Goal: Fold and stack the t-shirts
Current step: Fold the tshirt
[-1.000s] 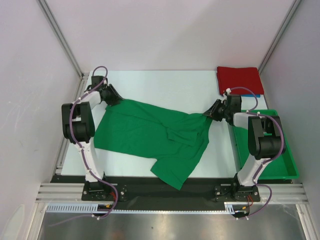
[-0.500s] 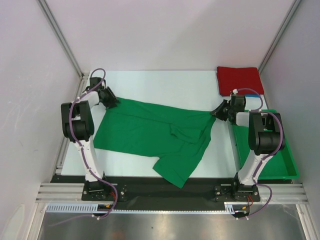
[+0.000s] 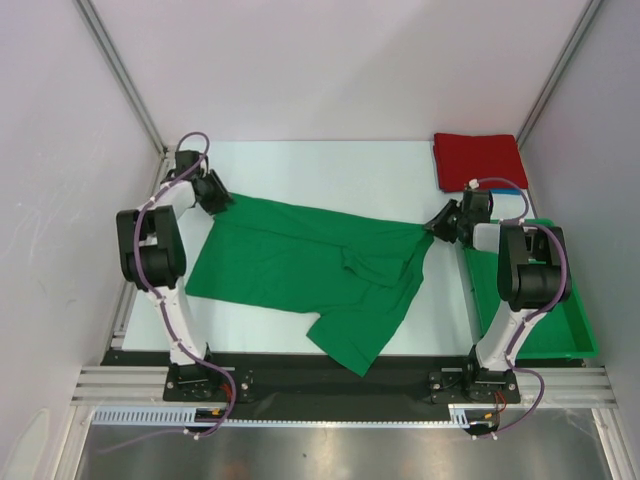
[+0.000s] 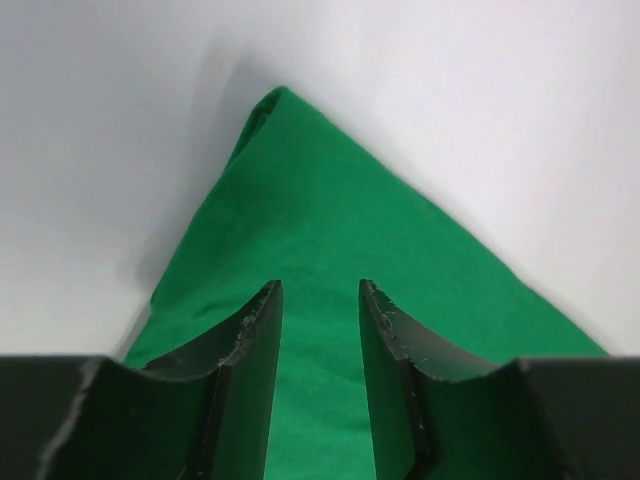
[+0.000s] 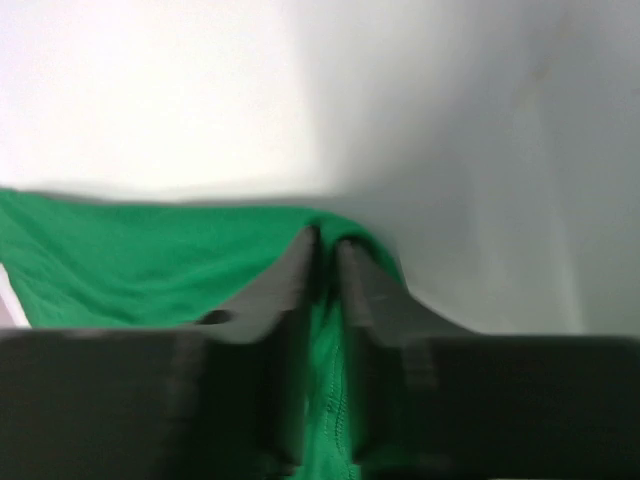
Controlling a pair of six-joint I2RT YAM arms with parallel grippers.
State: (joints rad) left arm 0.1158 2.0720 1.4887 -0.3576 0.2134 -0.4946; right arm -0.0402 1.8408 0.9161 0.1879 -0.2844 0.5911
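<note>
White table [image 3: 330,165]. On it: green t-shirt [image 3: 290,260], spread across the centre between both arms. Pincers: left gripper [image 4: 320,290], fingers part-way apart over the shirt's far-left corner, cloth showing in the gap; right gripper [image 5: 328,240], nearly closed, pinching the shirt's right edge. Also: red t-shirt [image 3: 478,160], folded, far-right corner.

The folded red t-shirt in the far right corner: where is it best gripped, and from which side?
Likely the near left corner of the red t-shirt, coming from the left over the table: it lies flat and folded, with walls close on its far and right sides.
</note>
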